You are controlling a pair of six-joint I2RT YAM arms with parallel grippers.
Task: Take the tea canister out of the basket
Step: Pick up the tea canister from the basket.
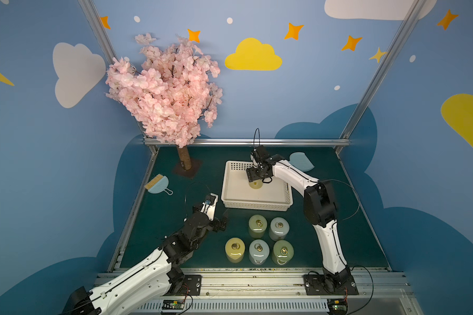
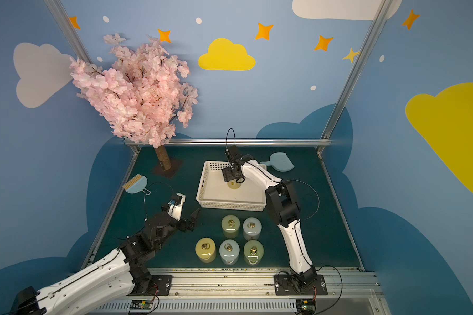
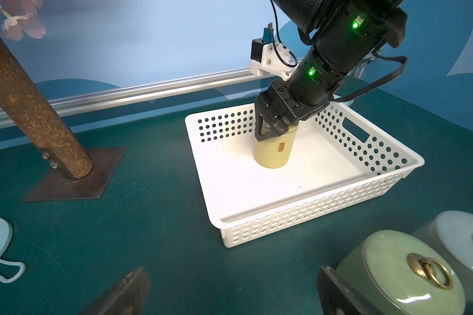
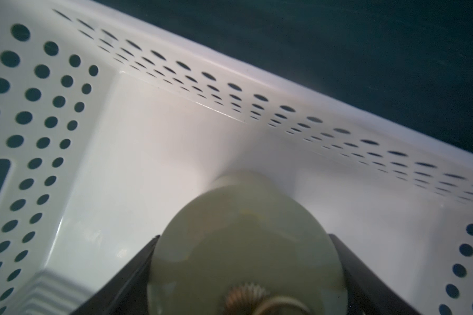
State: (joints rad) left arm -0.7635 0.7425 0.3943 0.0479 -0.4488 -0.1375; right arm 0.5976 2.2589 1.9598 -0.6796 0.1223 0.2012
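The white perforated basket [image 1: 254,206] [image 2: 230,206] [image 3: 298,218] [image 4: 175,68] stands mid-table. One pale yellow-green tea canister [image 1: 256,186] [image 2: 234,186] [image 3: 273,155] [image 4: 243,212] stands upright on its floor, towards the far wall. My right gripper [image 1: 254,177] [image 2: 230,177] [image 3: 272,132] [image 4: 243,236] reaches down over it, and its black fingers [image 4: 145,256] press against both sides of the lid. My left gripper [image 1: 222,221] [image 2: 193,218] [image 3: 231,272] hovers open over the green mat to the left of the basket's front, holding nothing.
Several lidded canisters [image 1: 257,226] [image 2: 230,226] [image 3: 399,275] stand in two rows in front of the basket. A pink blossom tree [image 1: 185,161] on a metal foot is at the back left, a blue brush [image 1: 157,185] lies left, and a light-blue dustpan [image 1: 301,161] lies at the back right.
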